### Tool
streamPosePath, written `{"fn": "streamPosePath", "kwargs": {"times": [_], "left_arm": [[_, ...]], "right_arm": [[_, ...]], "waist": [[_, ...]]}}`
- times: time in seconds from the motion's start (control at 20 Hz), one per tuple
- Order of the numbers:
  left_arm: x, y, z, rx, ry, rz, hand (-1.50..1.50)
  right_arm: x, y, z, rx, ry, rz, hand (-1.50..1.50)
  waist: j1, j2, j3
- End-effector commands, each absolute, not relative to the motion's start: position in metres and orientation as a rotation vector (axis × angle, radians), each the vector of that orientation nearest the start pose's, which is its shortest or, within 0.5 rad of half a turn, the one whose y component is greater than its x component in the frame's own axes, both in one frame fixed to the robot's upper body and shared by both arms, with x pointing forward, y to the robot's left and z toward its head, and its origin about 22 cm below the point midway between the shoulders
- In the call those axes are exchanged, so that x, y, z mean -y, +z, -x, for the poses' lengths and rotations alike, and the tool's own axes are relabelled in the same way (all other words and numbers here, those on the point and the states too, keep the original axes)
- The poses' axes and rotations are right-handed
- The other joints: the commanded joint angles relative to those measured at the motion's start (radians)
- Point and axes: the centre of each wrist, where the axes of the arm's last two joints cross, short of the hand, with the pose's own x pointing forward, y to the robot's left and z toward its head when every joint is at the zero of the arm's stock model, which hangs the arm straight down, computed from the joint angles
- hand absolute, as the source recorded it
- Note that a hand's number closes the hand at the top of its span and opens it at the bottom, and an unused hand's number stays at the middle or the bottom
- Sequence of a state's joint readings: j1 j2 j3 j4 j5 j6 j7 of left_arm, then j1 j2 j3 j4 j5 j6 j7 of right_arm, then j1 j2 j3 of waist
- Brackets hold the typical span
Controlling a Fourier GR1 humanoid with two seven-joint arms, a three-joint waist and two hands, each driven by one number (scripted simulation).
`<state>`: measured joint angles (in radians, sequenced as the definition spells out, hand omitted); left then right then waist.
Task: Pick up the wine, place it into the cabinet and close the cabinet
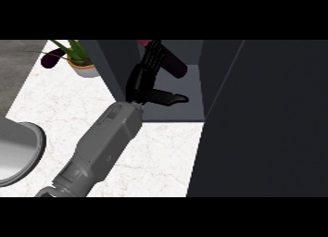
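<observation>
Head view: one grey forearm (pixel 102 143) enters from the lower edge at roughly 7 o'clock and runs diagonally toward 1 o'clock across the white marbled counter top (pixel 160 157). From this view alone it cannot be told whether this is the left or the right arm. At its end, the black hand (pixel 148 88) sits inside the open front of the dark grey cabinet (pixel 262 115), with the fingers extending up toward 12 o'clock and the thumb projecting toward 3 o'clock. The dark maroon wine bottle (pixel 172 64) lies at about 1 o'clock from the palm, inside the cabinet opening, tilted on a diagonal; mainly its lower-right portion shows beyond the fingers. The fingers lie along the bottle and appear to touch it, but whether they are curled round it or merely resting against it cannot be told, since the hand hides the contact area. A dark cabinet panel (pixel 109 69) stands at the hand's 9 o'clock. A small potted plant with green leaves in a pale pot (pixel 81 62) stands on the counter at 10 o'clock from the hand, just beside that panel. A rounded grey basin rim (pixel 23 155) occupies the view's 8 o'clock area, well apart from the cabinet.
</observation>
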<state>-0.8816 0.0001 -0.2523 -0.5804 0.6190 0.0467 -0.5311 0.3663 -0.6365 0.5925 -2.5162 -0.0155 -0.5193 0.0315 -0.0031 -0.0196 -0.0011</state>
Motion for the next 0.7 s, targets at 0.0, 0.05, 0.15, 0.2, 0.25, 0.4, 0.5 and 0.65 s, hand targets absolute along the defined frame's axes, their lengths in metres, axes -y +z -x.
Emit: {"fn": "streamPosePath", "kwargs": {"times": [0.0, 0.05, 0.15, 0.2, 0.25, 0.4, 0.5, 0.65], "left_arm": [[-0.088, 0.005, -0.370, 1.737, 0.039, 0.517, -1.50], [-0.090, -0.004, -0.362, 1.721, 0.042, 0.527, -1.50], [-0.086, -0.002, -0.349, 1.738, 0.065, 0.505, -1.50], [-0.095, -0.004, -0.343, 1.730, 0.017, 0.520, -1.50], [-0.098, -0.013, -0.337, 1.722, 0.046, 0.531, -1.50], [-0.098, -0.011, -0.318, 1.725, 0.072, 0.526, -1.50], [-0.088, -0.018, -0.296, 1.726, 0.065, 0.539, -1.50], [-0.112, -0.002, -0.286, 1.722, 0.091, 0.572, -1.50]], "right_arm": [[0.203, 0.189, -0.065, 1.937, 0.137, -0.169, -1.50], [0.202, 0.191, -0.061, 1.919, 0.136, -0.192, -1.50], [0.202, 0.185, -0.063, 1.925, 0.141, -0.183, -1.50], [0.201, 0.180, -0.066, 1.926, 0.125, -0.169, -1.50], [0.205, 0.195, -0.059, 1.941, 0.133, -0.186, -1.50], [0.204, 0.189, -0.058, 1.928, 0.164, -0.180, -1.50], [0.203, 0.188, -0.063, 1.918, 0.153, -0.173, -1.50], [0.206, 0.190, -0.062, 1.930, 0.171, -0.170, -1.50]], "waist": [[0.019, -0.004, 0.000], [0.011, -0.003, 0.000], [0.017, -0.003, 0.001], [0.024, 0.001, 0.001], [0.016, 0.001, 0.000], [0.008, 0.004, 0.001], [0.013, 0.009, 0.000], [0.013, 0.007, 0.001]]}}
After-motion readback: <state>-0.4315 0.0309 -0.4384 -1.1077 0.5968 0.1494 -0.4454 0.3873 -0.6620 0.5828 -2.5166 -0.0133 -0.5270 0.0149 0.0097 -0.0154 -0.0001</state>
